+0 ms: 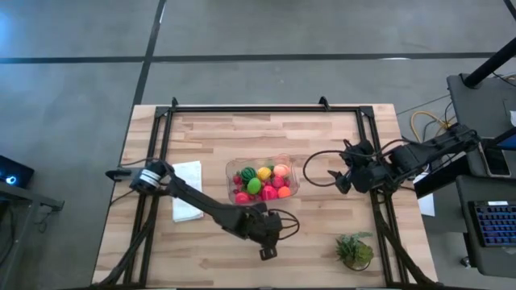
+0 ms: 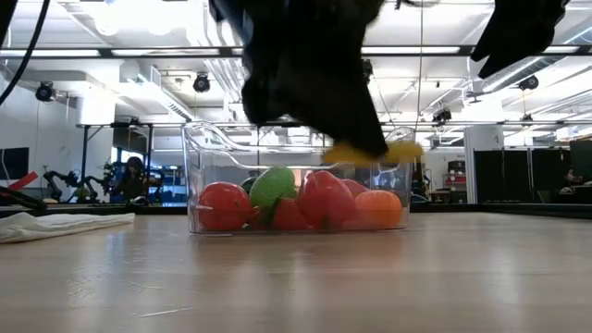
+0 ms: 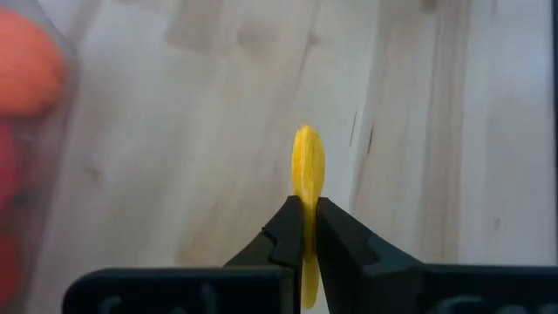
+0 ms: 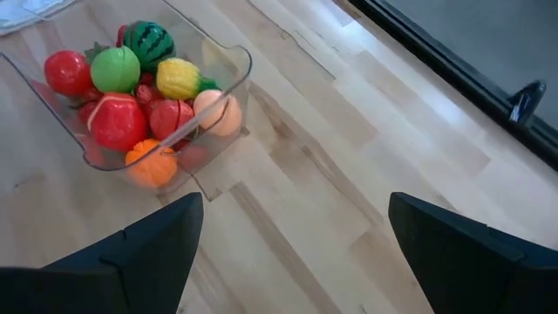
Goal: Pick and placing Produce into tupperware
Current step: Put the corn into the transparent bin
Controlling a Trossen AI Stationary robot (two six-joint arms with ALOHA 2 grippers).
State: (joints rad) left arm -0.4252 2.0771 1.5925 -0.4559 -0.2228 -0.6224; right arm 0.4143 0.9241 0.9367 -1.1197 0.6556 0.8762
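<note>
Butcher-block wooden table [image 1: 322,250] carries the clear tupperware [image 1: 291,163] at its centre, loaded with produce [image 1: 263,184]: striped melon [image 4: 146,40], lime-green ball [image 4: 115,68], yellow pineapple [image 4: 178,78], red pieces, an orange piece [image 4: 152,166] and a peach-coloured one [image 4: 217,112]. At 6 o'clock of the container, the left gripper [image 3: 307,228] has its fingers [image 3: 284,234] clamped fully onto a thin yellow slice [image 3: 307,166], held above the wood. At 3 o'clock, the right gripper [image 1: 339,176] hovers with jaws spread wide, holding nothing. White cloth [image 1: 187,201] lies at 9 o'clock; green plant tuft [image 1: 355,250] at 4 o'clock.
</note>
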